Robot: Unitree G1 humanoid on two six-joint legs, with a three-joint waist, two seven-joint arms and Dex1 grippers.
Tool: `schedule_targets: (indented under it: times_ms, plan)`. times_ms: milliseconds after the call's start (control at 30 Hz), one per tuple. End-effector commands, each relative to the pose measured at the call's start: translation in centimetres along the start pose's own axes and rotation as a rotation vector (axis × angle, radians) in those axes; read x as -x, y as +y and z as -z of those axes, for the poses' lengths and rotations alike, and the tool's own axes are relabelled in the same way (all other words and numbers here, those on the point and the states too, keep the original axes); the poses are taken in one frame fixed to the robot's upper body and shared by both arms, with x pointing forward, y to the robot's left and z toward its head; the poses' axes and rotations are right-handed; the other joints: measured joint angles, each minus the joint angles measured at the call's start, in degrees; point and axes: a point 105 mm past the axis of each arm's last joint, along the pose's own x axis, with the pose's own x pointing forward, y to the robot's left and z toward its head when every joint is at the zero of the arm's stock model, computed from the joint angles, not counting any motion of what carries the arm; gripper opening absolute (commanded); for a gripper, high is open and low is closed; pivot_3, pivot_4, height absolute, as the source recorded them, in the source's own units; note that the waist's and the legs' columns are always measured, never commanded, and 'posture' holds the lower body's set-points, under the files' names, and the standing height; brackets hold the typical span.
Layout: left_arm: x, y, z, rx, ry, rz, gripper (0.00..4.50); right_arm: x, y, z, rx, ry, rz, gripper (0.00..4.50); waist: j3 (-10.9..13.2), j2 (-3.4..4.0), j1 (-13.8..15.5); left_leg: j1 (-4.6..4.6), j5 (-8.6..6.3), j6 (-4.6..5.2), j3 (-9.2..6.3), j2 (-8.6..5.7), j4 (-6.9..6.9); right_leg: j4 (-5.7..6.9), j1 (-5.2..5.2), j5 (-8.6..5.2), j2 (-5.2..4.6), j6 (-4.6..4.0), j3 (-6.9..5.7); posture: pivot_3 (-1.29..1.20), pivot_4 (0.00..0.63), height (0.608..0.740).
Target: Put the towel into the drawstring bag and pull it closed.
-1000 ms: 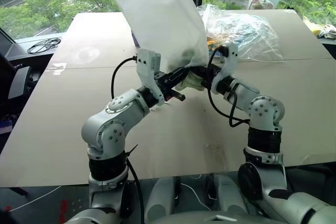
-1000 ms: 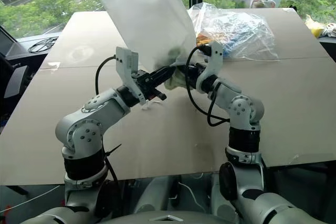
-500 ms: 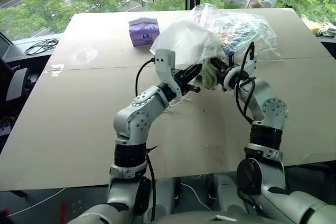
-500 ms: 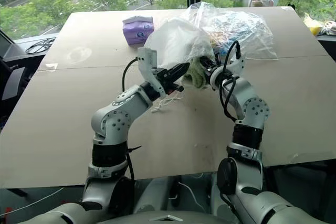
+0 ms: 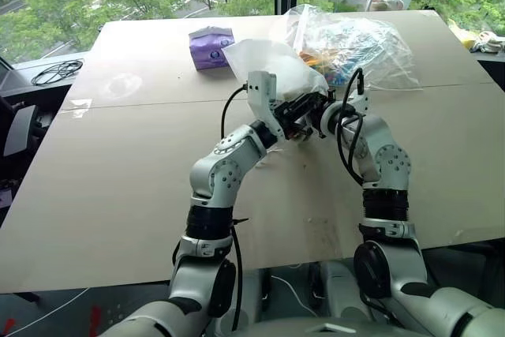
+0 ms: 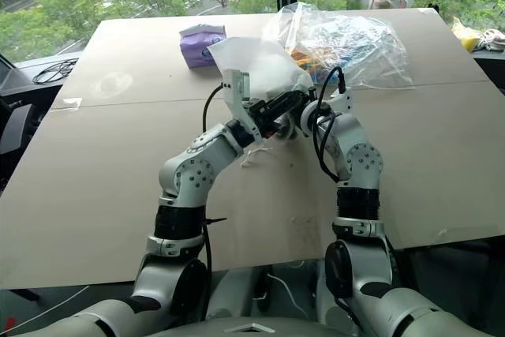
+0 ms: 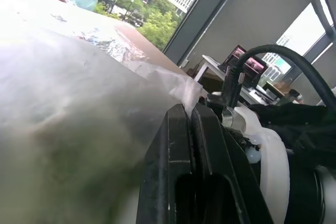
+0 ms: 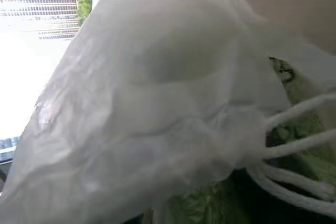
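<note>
The left gripper (image 7: 189, 116) has its two black fingers pressed together on a fold of the bag (image 5: 272, 65), pinching the thin white cloth at its edge. Just past those fingertips the pouch billows up, pale and half see-through, above the table (image 5: 118, 179). The right gripper (image 5: 322, 114) meets it from the other side; whether its fingers are parted I cannot tell. The right wrist view adds what the head views miss: white cords (image 8: 294, 145) gathered at the mouth, and the green ribbed towel (image 8: 210, 203) showing beneath the fabric there.
</note>
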Motion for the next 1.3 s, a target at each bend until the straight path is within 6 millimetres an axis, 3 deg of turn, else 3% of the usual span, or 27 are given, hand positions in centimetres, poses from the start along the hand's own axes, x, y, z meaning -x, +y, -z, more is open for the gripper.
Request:
schedule_targets:
  times_ms: [33,67,133,400,533,633,767,933,1233,1300]
  plan:
    - [-0.2,0.9,-1.6,-0.002,-0.047,-0.029,0.0,0.4,4.9,3.9,0.163,0.114,-0.177,4.15,0.0,0.0,0.0,0.0,0.0,0.0,0.0,0.01,0.0,0.01,0.0,0.0,0.0,0.0,0.0,0.0,0.15,0.74]
    - [-0.3,1.1,-2.1,-0.004,-0.057,-0.037,0.0,0.4,4.2,3.8,0.249,0.114,-0.148,4.43,0.0,0.0,0.0,0.0,0.0,0.0,-0.03,0.02,0.0,0.0,0.0,0.0,0.01,0.0,-0.01,0.0,0.15,0.74]
    - [-0.1,1.6,-2.7,-0.036,-0.057,-0.042,0.0,0.9,3.6,3.7,0.401,0.112,-0.138,4.43,0.0,0.0,0.0,0.0,0.0,0.0,-0.02,0.02,0.0,0.0,0.0,0.0,0.02,0.0,-0.05,0.0,0.15,0.74]
    - [0.9,3.1,-4.1,-0.023,-0.077,-0.062,0.0,2.6,2.4,3.0,0.686,0.138,-0.191,4.43,0.0,0.0,0.2,-0.1,-0.04,0.06,0.01,0.01,-0.01,-0.19,0.0,0.01,0.02,0.02,-0.05,0.0,0.15,0.74]
    - [1.1,3.0,-4.2,-0.011,-0.072,-0.046,0.0,3.5,1.5,3.7,0.904,0.185,-0.231,4.43,0.0,0.0,0.2,-0.1,-0.07,0.12,0.07,0.0,0.0,-0.22,-0.01,0.03,0.01,0.05,-0.06,0.0,0.15,0.74]
    - [1.1,2.9,-4.1,-0.01,-0.064,-0.037,0.0,2.9,0.8,3.4,1.003,0.156,-0.189,4.43,0.0,0.0,0.2,-0.08,-0.07,0.12,0.05,0.01,0.0,-0.21,0.0,0.03,0.02,0.05,-0.1,0.0,0.15,0.74]
    - [1.0,2.4,-4.0,-0.001,-0.06,-0.015,0.0,2.1,0.8,3.4,1.005,0.135,-0.182,4.43,0.0,0.0,0.2,-0.08,-0.07,0.12,0.04,0.02,0.0,-0.2,-0.01,0.03,0.03,0.05,-0.13,0.0,0.15,0.74]
    - [1.2,1.6,-3.5,-0.002,-0.04,0.017,0.0,0.6,-0.8,2.8,1.122,0.064,-0.092,4.43,0.0,0.0,0.3,-0.09,-0.07,0.11,0.06,-0.01,0.0,-0.21,-0.01,0.03,-0.01,0.05,-0.11,0.0,0.15,0.74]
    - [1.6,0.5,-2.7,-0.021,0.009,0.065,0.0,-0.1,-0.5,3.6,1.101,0.06,-0.146,0.12,0.0,0.0,0.2,-0.07,-0.07,0.11,0.04,0.0,-0.01,-0.19,-0.02,0.04,0.01,0.05,-0.06,0.0,0.15,0.74]
    - [1.7,0.2,-2.3,-0.025,0.025,0.082,0.0,-0.1,1.0,3.8,1.051,0.037,-0.211,0.04,0.0,0.0,0.2,-0.07,-0.07,0.11,0.03,0.0,0.0,-0.19,-0.02,0.04,0.01,0.05,-0.06,0.0,0.15,0.74]
